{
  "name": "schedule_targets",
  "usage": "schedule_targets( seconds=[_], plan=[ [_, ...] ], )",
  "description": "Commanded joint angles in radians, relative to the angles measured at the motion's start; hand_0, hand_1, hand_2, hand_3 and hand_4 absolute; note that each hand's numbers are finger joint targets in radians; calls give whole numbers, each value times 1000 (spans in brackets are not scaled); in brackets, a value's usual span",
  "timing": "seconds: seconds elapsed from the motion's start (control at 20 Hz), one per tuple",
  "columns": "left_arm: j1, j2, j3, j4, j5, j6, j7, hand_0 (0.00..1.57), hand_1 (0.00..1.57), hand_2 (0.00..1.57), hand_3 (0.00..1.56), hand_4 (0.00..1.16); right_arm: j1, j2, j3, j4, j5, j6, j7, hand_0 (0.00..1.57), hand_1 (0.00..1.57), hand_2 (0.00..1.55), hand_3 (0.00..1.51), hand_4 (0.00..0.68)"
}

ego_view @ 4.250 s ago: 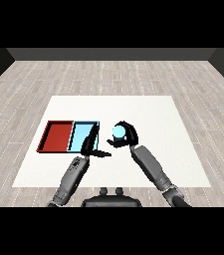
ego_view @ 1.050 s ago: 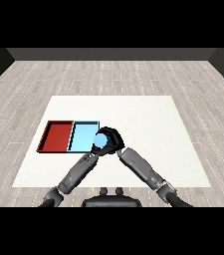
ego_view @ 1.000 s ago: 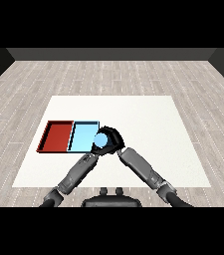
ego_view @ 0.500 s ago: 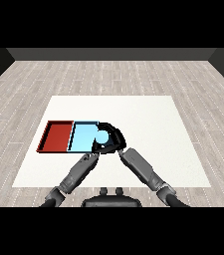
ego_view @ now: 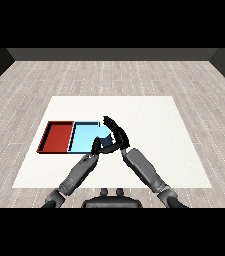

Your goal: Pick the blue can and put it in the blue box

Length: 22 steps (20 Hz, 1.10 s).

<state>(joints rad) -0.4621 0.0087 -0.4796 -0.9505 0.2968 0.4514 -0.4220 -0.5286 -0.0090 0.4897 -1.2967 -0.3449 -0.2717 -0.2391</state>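
- The counter (ego_view: 149, 112) is white, with wooden floor (ego_view: 109, 75) around it.
- A red tray (ego_view: 59, 137) and a light blue tray (ego_view: 83, 138) lie side by side on the left part of the counter, touching along one edge. The red one is on the left.
- The right hand (ego_view: 117, 134) is at the right edge of the light blue tray. Its fingers (ego_view: 109, 121) look straightened and point toward the far side, not wrapped round anything.
- The blue can (ego_view: 105, 137) shows as a pale blue rounded top with its dark blue side below, just left of the right palm, at the right end of the light blue tray. The colour of its top blends with the tray floor, so I cannot tell whether it rests inside the tray or touches the hand.
- The left hand (ego_view: 99, 148) is just near of the can, at the tray's near right corner, close under the right hand. Whether it is spread or closed cannot be told.
- The two grey forearms come in from the near side and meet at the hands: left forearm (ego_view: 79, 172), right forearm (ego_view: 144, 169).
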Motion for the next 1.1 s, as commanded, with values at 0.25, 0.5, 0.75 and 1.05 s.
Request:
schedule_targets(
  seconds=[0.25, 0.5, 0.75, 1.05],
  plan=[
    [-38, -8, -49, 44, 3, 81, -8, 1571, 1571, 1571, 1500, 1131, 127, -68, -82, -147, 11, 108, 25, 0, 0, 0, 0, 0],
    [12, -2, 70, 24, -72, -21, -15, 1571, 1571, 1571, 1493, 1125, 261, -81, -108, -306, 23, 103, 18, 0, 0, 0, 0, 0],
    [24, 50, 82, -10, -89, -11, 35, 1571, 1571, 1571, 1492, 1130, 367, -139, -184, -458, -28, 130, 19, 0, 0, 0, 0, 0],
    [30, 80, 128, 57, -124, 11, 42, 1571, 1571, 1571, 1506, 1133, 472, -204, -337, -505, -88, 166, -27, 0, 0, 0, 0, 0]
  ],
)
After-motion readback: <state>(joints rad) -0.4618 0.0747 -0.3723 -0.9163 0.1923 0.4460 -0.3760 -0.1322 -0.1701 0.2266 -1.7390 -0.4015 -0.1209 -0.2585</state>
